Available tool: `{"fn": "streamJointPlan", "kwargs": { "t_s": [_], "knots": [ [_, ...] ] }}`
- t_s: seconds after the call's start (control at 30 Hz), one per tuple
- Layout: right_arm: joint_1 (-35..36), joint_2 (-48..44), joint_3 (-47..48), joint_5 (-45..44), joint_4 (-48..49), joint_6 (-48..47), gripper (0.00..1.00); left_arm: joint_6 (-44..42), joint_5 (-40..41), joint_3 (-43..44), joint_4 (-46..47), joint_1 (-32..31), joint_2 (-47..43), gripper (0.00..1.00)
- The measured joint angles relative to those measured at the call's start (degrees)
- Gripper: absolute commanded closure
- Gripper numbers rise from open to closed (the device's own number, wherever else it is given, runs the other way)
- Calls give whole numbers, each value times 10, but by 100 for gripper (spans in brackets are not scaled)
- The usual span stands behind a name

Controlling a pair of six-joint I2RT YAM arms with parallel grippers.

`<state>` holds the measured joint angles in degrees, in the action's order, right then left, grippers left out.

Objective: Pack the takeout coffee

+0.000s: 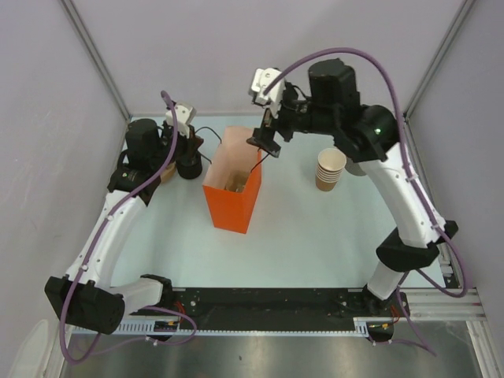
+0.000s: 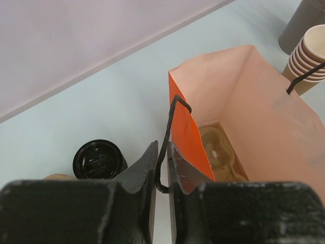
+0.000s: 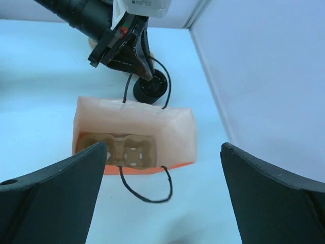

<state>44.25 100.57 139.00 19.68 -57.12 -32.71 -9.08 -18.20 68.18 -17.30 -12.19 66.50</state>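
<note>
So the orange bag [image 1: 231, 206] stands upright mid-desk [image 1: 315, 236] with a pulp carrier [image 3: 119, 150] sitting in the bottom. No coffee in it as far as the views show. The black lid [image 2: 99, 159] is on the desk at about 10 o'clock from the bag, near it but not touching. A tan shape [image 1: 166, 175] peeks out just beside the lid, mostly under the left arm. It's probably the cup, but too little shows to be sure. The cup stack [image 1: 331, 169] stands well off at 3 o'clock and isn't part of this.

The left fingers [image 2: 150, 165] are narrow, with the bag's black cord handle [image 2: 163, 147] running through the slit between them. Can't tell whether they're actually pinching the cord or it's just hanging loose in there. The right fingers [image 3: 66, 178] are spread wide and empty, hovering over the bag's mouth near its 1 o'clock corner.

This looks like the bag-prep step: bag up, carrier seated, drink not yet loaded. The next move probably means getting the cup and lid from the 10 o'clock side. One arm has to clear the handle without tipping the bag. Then the cup needs to go straight down into a carrier pocket, not onto the rim.
</note>
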Motion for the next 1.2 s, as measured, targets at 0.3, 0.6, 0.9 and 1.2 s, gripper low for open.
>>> {"fn": "streamJointPlan", "kwargs": {
  "t_s": [0.3,0.6,0.9,1.2],
  "knots": [
    [-53,-112,-171,22,9,-77,2,-1,0,14,-12,0,7,81],
    [-56,-83,-245,5,18,-148,7,-4,1,31,-30,0,9,81],
    [-56,-80,-253,2,32,-195,31,-4,1,35,-35,0,13,83],
    [-52,-63,-254,18,30,-211,78,-4,3,46,-38,0,32,99]
  ]
}}
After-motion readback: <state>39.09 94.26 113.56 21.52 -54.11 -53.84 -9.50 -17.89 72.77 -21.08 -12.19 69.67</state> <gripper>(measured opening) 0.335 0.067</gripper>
